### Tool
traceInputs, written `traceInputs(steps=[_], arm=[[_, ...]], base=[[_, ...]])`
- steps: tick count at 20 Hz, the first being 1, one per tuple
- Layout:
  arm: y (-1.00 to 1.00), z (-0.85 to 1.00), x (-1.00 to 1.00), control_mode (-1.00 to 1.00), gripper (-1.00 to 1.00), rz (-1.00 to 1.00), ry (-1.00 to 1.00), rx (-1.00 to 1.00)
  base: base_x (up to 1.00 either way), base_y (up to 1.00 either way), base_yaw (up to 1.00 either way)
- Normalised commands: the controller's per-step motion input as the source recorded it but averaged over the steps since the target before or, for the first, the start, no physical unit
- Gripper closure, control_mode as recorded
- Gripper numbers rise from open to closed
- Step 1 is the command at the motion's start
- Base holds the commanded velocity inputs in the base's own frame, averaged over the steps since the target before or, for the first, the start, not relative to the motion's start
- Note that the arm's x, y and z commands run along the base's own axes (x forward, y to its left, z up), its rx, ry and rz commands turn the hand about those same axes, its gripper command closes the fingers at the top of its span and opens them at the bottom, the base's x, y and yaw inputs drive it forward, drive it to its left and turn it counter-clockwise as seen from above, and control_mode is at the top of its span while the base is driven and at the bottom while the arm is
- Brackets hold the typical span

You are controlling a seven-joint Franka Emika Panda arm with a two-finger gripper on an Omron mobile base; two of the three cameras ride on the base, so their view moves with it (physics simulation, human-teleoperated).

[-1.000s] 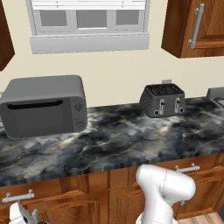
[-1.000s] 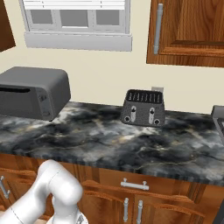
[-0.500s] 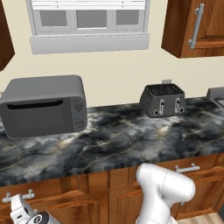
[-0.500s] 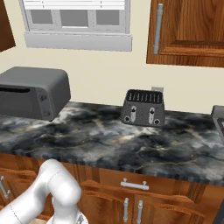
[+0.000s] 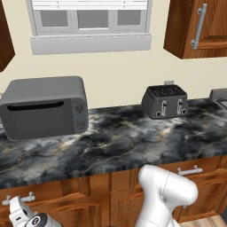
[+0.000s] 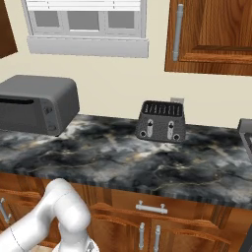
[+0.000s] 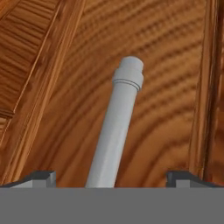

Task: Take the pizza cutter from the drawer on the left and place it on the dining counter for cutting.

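Drawer (image 7: 144, 109) front right up against the hand camera — reddish-brown wood grain, its silver bar handle (image 7: 116, 131) running from the bottom of the hand view up to a rounded end cap near the middle. Claw (image 7: 112, 177) spread wide, one dark fingertip low on either side of the bar, bar between them, neither tip touching it. Nothing held. Which drawer this is along the cabinet run, cannot tell from the hand view. Pizza cutter somewhere unseen; cannot tell where.

From the left base view: white arm (image 5: 166, 195) bending down low in front of the cabinet fronts, the wrist end (image 5: 26, 217) at the bottom left corner, just under a short silver drawer pull (image 5: 18, 199). Above — marbled black-grey wall bench (image 5: 133, 142) along the back wall. Grey microwave (image 5: 44, 106) at its left end, dark toaster (image 5: 165, 101) toward the right, against the wall. Window (image 5: 88, 22) above the microwave, upper cabinet (image 5: 199, 26) at top right.
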Motion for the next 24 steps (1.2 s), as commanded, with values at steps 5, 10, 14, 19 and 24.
traceInputs(steps=[5, 10, 14, 19, 24], arm=[[0.04, -0.45, 0.09, -1.00, -1.00, 0.00, 0.00, 0.00], [0.00, -0.27, 0.17, -1.00, -1.00, 0.00, -0.05, 0.00], [0.00, -0.16, 0.26, -1.00, -1.00, 0.00, -0.04, 0.00], [0.00, -0.18, 0.13, -1.00, -1.00, 0.00, -0.04, 0.00], [0.00, 0.00, 0.00, -1.00, -1.00, 0.00, 0.00, 0.00]], base=[[0.00, 0.00, 0.00], [0.00, 0.00, 0.00], [0.00, 0.00, 0.00], [0.00, 0.00, 0.00], [0.00, 0.00, 0.00]])
